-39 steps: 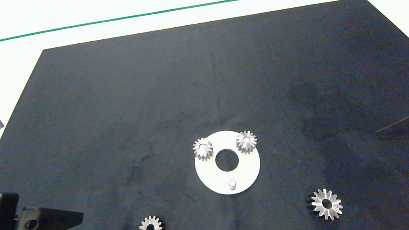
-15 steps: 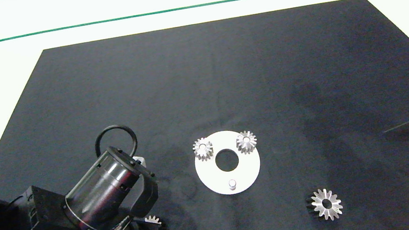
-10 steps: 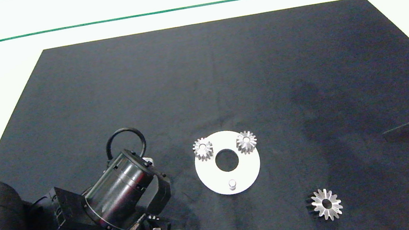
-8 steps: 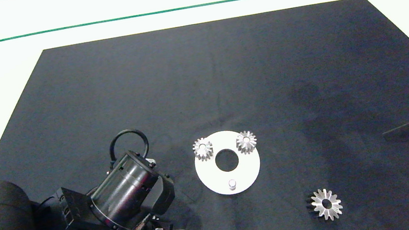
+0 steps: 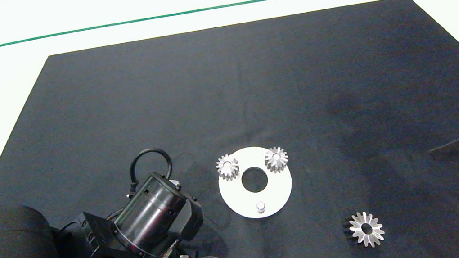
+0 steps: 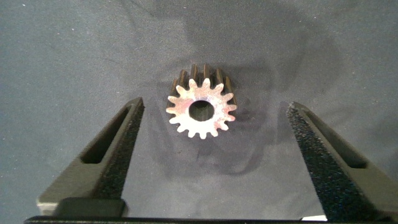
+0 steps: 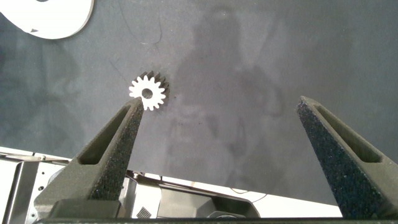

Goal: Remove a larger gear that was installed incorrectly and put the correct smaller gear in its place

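We are holding the left tool [image 6: 208, 155] above the small silver blunt-toothed gear [image 6: 201, 109] lying on the black bench mat [image 5: 232, 87]; its fingers are spread wide, and the gear is sitting between them, untouched. The left arm is hiding this gear in the head view. Further right, the white round plate [image 5: 235, 201] is carrying two like gears and one bare peg [image 5: 260, 206]. The wide silver star-toothed gear [image 5: 366, 229] is lying loose on the mat, off the plate. The right tool [image 7: 214, 146] is idling at the right bench edge, fingers spread.

Risk: closing off-centre could tip or skid the small gear, though it is resting flat on the mat.

Compared with 2.6 s ago, the left arm has swung inward over the gear; the right tool has barely shifted.
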Available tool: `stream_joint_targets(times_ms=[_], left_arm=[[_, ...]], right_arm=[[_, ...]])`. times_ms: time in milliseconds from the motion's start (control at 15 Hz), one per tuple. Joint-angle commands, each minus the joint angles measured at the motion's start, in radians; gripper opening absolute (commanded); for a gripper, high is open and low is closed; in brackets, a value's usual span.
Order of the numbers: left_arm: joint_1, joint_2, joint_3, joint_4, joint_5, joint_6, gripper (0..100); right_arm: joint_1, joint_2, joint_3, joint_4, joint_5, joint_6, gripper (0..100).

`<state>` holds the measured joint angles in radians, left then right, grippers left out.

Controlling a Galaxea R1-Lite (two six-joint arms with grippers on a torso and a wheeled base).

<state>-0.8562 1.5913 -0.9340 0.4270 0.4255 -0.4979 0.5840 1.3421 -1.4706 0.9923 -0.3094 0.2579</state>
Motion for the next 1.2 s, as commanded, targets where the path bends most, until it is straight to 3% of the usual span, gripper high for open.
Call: stream_joint_targets(times_ms=[67, 1200], left_arm=[[0.0, 0.007, 0.001, 0.001, 0.002, -0.002, 86], [0.003, 0.026, 0.02, -0.028, 0.002, 0.001, 52]], right_arm=[[0.0, -0.001, 0.006, 0.005, -0.002, 0.001, 100], [0.01, -0.006, 0.007, 0.005, -0.002, 0.001, 100]])
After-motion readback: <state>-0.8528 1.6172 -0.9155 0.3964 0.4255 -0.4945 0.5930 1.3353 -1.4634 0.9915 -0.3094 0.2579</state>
